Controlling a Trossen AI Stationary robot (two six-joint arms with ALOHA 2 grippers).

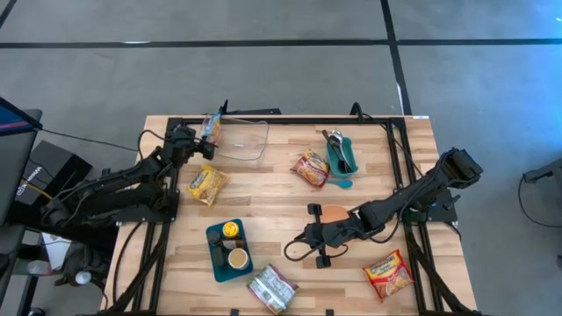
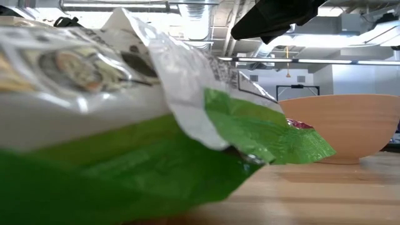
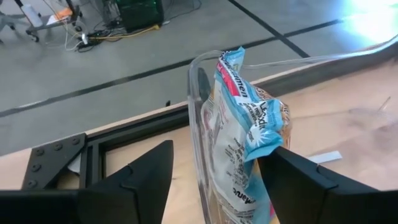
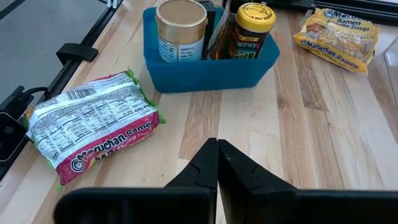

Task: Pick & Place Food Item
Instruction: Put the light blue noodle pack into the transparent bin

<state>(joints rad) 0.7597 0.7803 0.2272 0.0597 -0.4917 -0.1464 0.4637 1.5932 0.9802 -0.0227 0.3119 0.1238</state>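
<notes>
A light wooden bench [image 1: 281, 219] with a black frame stands on a grey concrete floor [image 1: 263, 79] crossed by dark lines. Overhead run exposed ceiling ducts [image 2: 187, 15] and bright strip lights [image 2: 337, 60].

In the low view a blurred green-and-white packet [image 2: 125, 125] fills the frame, hiding most of the table and part of the tan bowl [image 2: 340, 125] behind. Between the left gripper's fingers, the blue packet [image 3: 245, 137] runs off the frame's edge.
</notes>
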